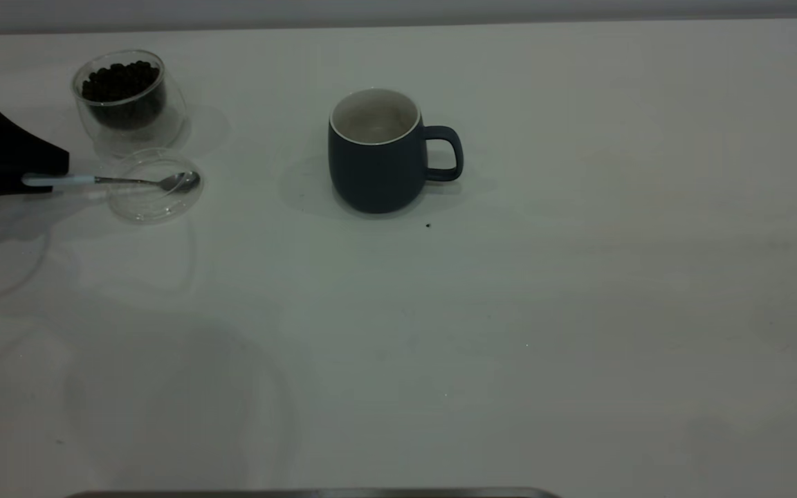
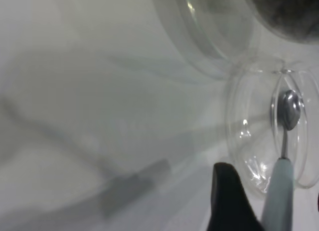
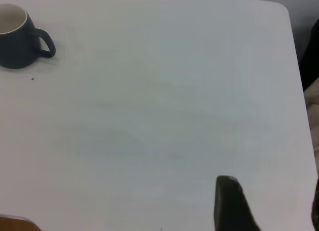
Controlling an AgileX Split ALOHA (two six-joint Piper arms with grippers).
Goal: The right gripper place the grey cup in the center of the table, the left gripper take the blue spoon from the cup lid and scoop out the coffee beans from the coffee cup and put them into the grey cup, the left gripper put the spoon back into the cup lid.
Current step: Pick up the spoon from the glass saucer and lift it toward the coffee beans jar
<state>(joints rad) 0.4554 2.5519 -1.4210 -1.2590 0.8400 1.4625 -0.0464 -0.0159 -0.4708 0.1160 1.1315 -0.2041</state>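
The blue spoon [image 1: 135, 181] lies with its bowl in the cup lid [image 1: 153, 207] at the table's [image 1: 509, 311] far left. Its pale handle points at my left gripper [image 1: 49, 178]. That gripper is open, with a finger on each side of the handle, and its grip has not closed; this shows in the left wrist view [image 2: 271, 183] with the spoon [image 2: 288, 111] and lid [image 2: 244, 116]. The coffee cup [image 1: 125, 117] holding coffee beans [image 1: 118, 79] stands just behind the lid. The grey cup [image 1: 378, 166] stands upright near the middle, handle to the right. My right gripper [image 3: 271, 188] is open and empty, far from the cup [image 3: 15, 47].
A tiny dark speck [image 1: 428, 225] lies on the table just in front of the grey cup. The table's right edge and rounded far corner [image 3: 284, 12] show in the right wrist view. A dark strip [image 1: 315, 493] runs along the front edge.
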